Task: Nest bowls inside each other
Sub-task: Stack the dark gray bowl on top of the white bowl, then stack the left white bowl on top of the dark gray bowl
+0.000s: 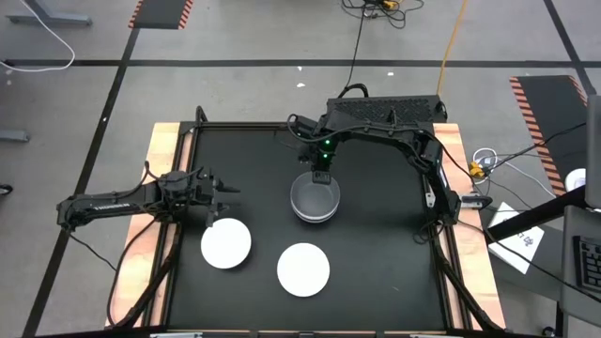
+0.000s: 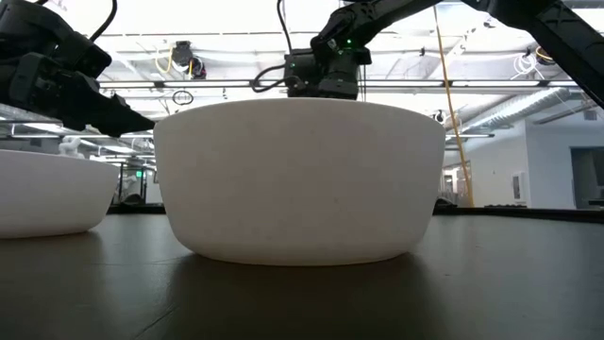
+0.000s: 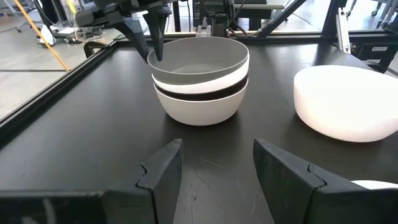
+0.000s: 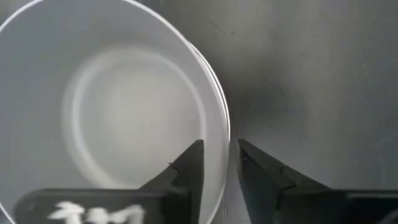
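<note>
Bare black counter (image 1: 394, 263) surrounds stacked grey-topped bowls (image 1: 314, 199); right gripper (image 1: 319, 176) jaws straddle the rim, slightly parted. Left gripper (image 1: 223, 194) jaws open near round white bowls (image 1: 226, 243).

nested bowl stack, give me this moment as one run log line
right gripper: straddling rim of top grey bowl on nested stack, fingers apart | left gripper: open, idle near table's left edge | two round white bowls: loose
</note>
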Available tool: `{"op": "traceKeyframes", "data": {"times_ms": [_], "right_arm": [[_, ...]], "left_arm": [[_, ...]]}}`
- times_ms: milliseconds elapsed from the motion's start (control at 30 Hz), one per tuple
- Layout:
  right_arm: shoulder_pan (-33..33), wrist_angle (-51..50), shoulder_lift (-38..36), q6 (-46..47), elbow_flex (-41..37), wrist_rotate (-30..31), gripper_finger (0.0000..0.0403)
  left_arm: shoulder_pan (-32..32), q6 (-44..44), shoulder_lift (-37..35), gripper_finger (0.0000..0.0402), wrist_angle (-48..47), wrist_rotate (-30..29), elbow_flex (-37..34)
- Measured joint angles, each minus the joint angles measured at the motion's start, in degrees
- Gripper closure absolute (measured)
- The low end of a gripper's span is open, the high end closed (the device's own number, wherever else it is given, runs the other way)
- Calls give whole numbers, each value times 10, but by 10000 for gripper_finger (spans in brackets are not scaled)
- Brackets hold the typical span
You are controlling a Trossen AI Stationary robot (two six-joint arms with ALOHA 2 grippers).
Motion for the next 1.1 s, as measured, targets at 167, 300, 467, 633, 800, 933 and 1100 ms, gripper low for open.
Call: {"op": "traceKeyframes", "data": {"times_ms": [167,300,467,633,800,933,1100], "right_arm": [[0,11,0,-4,0,0,290],[0,25,0,-7,0,0,274],[0,25,-6,-8,0,0,259],[0,39,-28,-10,0,-7,250],[2,73,-58,-10,-1,-112,250],[19,135,-90,-2,-41,-149,250],[32,247,-168,14,-162,-149,250]], "left_arm": [[0,0,0,204,0,0,0],[0,0,0,204,0,0,0],[0,0,0,204,0,0,0],[0,0,0,204,0,0,0],[0,0,0,204,0,0,0],[0,2,0,204,0,0,0],[0,2,0,204,0,0,0]]}}
